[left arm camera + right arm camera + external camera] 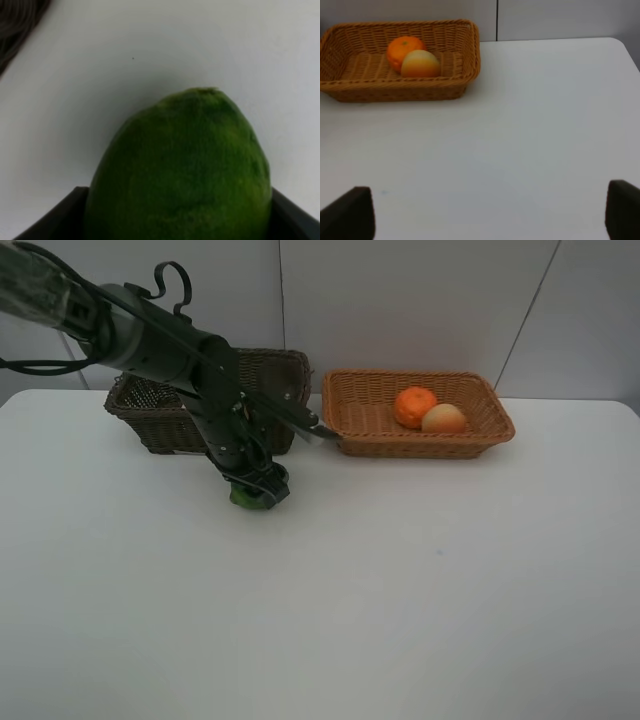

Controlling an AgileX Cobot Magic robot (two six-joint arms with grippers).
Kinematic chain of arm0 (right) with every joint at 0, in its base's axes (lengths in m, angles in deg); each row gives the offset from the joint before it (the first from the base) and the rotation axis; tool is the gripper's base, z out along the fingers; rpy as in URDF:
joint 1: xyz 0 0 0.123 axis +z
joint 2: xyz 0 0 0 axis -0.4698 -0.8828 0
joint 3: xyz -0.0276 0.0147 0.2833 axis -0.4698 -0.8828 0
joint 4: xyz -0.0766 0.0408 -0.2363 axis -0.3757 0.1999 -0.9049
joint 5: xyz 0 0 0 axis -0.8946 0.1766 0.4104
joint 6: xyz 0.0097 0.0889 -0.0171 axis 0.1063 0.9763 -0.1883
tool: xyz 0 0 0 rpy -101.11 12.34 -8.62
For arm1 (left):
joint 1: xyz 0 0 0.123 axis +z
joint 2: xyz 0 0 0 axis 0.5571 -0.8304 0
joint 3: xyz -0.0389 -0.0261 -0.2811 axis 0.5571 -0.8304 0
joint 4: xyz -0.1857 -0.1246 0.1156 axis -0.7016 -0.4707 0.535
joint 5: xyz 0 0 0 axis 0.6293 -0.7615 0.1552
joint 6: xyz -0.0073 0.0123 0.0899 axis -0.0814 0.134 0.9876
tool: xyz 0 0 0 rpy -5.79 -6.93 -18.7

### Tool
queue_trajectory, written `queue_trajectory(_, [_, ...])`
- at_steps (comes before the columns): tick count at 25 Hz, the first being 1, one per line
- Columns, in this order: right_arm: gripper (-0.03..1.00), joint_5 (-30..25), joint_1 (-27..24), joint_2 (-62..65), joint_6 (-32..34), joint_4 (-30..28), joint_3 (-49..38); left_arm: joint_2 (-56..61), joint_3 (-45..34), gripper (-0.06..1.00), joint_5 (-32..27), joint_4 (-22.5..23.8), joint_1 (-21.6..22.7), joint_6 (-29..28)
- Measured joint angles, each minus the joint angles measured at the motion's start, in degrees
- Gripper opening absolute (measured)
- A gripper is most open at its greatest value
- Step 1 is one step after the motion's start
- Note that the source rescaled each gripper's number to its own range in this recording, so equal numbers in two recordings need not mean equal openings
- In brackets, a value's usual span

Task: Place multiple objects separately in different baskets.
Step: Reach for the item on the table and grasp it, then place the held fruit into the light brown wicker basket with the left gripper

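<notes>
- The left gripper (258,492) is down at the lime (180,170) on the desk (400,590), just before the dark basket (150,410); its jaws grip the fruit.
- The right gripper (490,215) hangs wide open, empty.
- Mandarin (414,405) and pale fruit (444,419) lie together in the tan basket (350,390), fruit apparently belonging there.

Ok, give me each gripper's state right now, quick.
Left gripper: down around the green, bumpy-skinned lime on the table; it grips it.
Right gripper: open, holding nothing.
</notes>
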Motion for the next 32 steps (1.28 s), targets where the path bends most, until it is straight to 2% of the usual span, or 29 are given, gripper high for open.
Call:
queue_trajectory(6, [1.0, 0.0, 0.0, 0.0, 0.0, 0.0, 0.0, 0.0, 0.0, 0.78, 0.0, 0.0, 0.0, -2.74])
queue_trajectory(17, [1.0, 0.0, 0.0, 0.0, 0.0, 0.0, 0.0, 0.0, 0.0, 0.78, 0.12, -1.1, 0.0, -2.95])
queue_trajectory(24, [1.0, 0.0, 0.0, 0.0, 0.0, 0.0, 0.0, -0.06, 0.0, 0.78, -0.1, -4.05, 0.0, -3.49])
queue_trajectory(28, [1.0, 0.0, 0.0, 0.0, 0.0, 0.0, 0.0, 0.9, 1.34, 0.78, -5.14, -9.32, 0.0, -7.29])
queue_trajectory(32, [1.0, 0.0, 0.0, 0.0, 0.0, 0.0, 0.0, 3.56, 5.49, 0.78, -12.19, -11.45, -0.36, -14.02])
